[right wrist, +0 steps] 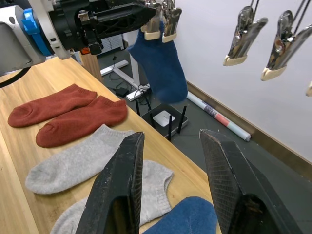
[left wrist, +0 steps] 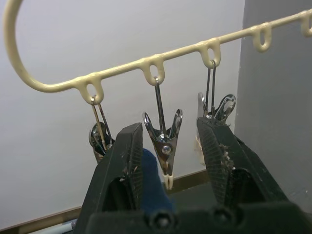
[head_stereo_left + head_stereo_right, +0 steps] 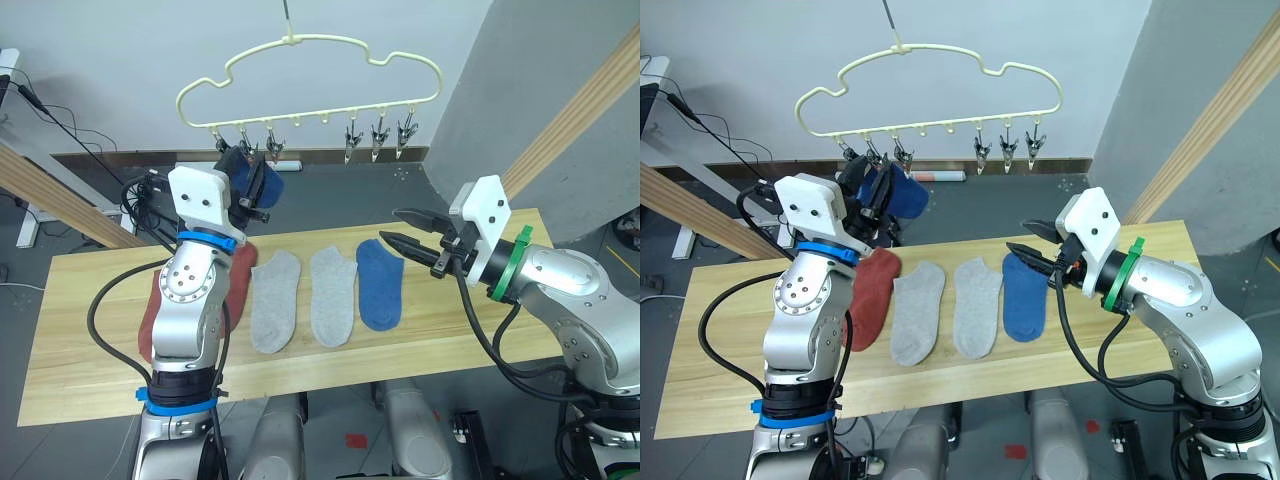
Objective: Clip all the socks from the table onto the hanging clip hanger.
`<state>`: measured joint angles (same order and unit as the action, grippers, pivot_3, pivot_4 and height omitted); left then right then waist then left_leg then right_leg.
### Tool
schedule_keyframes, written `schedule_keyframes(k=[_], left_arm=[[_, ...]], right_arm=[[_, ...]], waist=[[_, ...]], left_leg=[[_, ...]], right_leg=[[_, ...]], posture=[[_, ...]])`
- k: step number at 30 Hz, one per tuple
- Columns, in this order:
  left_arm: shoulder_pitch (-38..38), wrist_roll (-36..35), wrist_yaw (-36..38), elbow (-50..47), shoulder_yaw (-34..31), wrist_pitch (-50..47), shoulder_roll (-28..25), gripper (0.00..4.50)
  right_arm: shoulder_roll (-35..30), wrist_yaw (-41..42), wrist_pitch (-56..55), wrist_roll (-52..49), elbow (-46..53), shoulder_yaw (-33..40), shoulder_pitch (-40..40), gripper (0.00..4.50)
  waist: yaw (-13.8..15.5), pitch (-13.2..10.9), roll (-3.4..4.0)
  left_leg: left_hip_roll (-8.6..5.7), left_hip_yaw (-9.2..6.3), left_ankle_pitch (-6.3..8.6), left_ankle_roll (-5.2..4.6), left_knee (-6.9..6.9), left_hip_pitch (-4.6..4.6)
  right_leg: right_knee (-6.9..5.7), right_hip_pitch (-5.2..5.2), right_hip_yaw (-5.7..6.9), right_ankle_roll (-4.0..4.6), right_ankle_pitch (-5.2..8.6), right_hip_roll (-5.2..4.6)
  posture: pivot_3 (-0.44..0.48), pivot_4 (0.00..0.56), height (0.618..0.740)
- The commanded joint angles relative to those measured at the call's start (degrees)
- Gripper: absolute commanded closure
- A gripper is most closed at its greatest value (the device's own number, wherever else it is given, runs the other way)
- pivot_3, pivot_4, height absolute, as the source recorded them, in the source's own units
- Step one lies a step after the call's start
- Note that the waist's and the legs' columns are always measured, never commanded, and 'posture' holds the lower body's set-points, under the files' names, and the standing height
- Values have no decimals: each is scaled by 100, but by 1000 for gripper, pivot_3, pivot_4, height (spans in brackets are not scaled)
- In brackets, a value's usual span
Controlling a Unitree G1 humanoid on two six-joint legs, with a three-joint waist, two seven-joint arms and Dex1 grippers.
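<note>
Hanger: pale-yellow wire clip hanger (image 3: 310, 75) with a wavy cloud outline, hung by a thin hook, small loops along the bottom rail carrying shiny grey metal clips (image 3: 378, 140) with cream tips.
Raised sock: soft blue knit sock (image 1: 163, 63) up at the hanger's left-end clips; right wrist view shows it drooping from that spot, with the left gripper's black fingers right there.
Left gripper: left gripper (image 2: 168, 163) is raised to the hanger, its ribbed black fingers spread apart either side of one clip; a bit of blue knit sits against the inside of one finger (image 2: 127, 165).
Right gripper: right gripper (image 3: 405, 228) hovers above the table's right half, fingers parted, holding nothing.
Table: pale yellowish wood plank table (image 3: 90, 300), long and rectangular.
Still lying flat: two rust-red socks (image 1: 68, 113) side by side at the left (head views half hide them behind the left arm, right wrist view shows both), then two light grey socks (image 3: 300, 298), then the other blue sock (image 3: 379, 284) just beside them.
Floor bits: right wrist view also catches a small white box with black antennas (image 1: 163, 119) and a rolled tube (image 1: 219, 117) by the wall.
</note>
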<state>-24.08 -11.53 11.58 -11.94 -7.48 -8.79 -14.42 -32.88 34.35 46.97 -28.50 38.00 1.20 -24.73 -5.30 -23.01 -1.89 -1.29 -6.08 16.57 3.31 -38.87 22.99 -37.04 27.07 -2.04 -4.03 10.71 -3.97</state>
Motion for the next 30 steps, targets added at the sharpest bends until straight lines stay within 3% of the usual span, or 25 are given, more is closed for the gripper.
schedule_keyframes(k=[1, 22, 30], left_arm=[[-141, 33, -12, 18, -52, 231, 4, 2583], [-611, 130, -105, 541, -84, 426, -26, 2583], [-610, 217, -124, 592, -105, 481, -68, 4243]], right_arm=[[-52, -34, -72, -149, 153, 200, -9, 2648], [-100, -143, -44, -353, 108, 287, 9, 2648], [-68, -198, -45, -451, 73, 316, -20, 2648]], waist=[[-3, 0, 0], [-98, -1, -1], [-113, -1, -1]], left_leg=[[0, 0, 0, 0, 0, 0], [-1, 4, 1, -3, -1, 1], [-1, 5, 1, -3, 0, 0]], right_leg=[[0, 0, 0, 0, 0, 0], [3, 0, -9, -7, -4, 1], [3, 0, -10, -8, -5, 2]], posture=[[-217, 425, 740], [-221, 425, 740], [-217, 419, 740]])
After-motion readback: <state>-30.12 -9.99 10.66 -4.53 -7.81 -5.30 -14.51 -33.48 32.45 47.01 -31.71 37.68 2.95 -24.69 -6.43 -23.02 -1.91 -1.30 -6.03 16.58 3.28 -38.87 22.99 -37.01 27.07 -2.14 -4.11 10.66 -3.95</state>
